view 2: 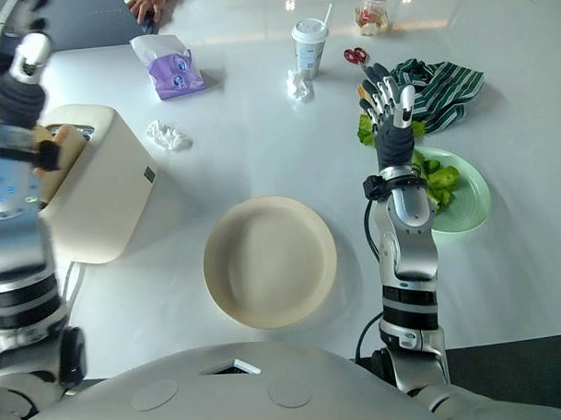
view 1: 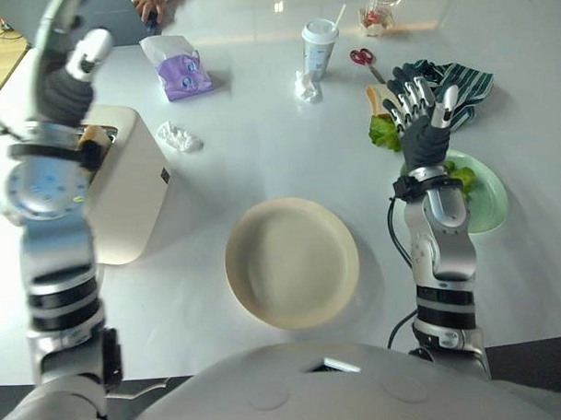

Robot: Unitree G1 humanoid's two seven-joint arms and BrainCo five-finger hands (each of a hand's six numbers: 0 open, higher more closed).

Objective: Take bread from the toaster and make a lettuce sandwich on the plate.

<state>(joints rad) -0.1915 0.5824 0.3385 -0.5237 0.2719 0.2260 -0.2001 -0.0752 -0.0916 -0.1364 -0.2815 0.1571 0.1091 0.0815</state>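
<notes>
Cream plate [view 1: 291,261] lies nearest on the tabletop [view 1: 259,128]. Beyond, the right robot hand [view 1: 420,108] is spread wide and empty beside limp lettuce [view 1: 383,133]. Light, crumbly bread [view 1: 94,135] stands in the toaster [view 1: 128,188], probably best pinched by its exposed top; I cannot tell the grip of the left robot hand [view 1: 69,88] there.

- One cream boxy toaster [view 1: 123,192].
- A few slices of brown bread [view 1: 94,135].
- Two round plates: one cream plate [view 1: 292,265], one pale green plate [view 1: 492,203].
- One white lidded paper cup [view 1: 319,45].
- One pair of red-handled scissors [view 1: 361,57].
- One clear glass jar [view 1: 381,8].
- One purple tissue pack [view 1: 182,71].
- Two crumpled white tissues [view 1: 178,136] [view 1: 307,86].
- One green striped cloth [view 1: 460,79].
</notes>
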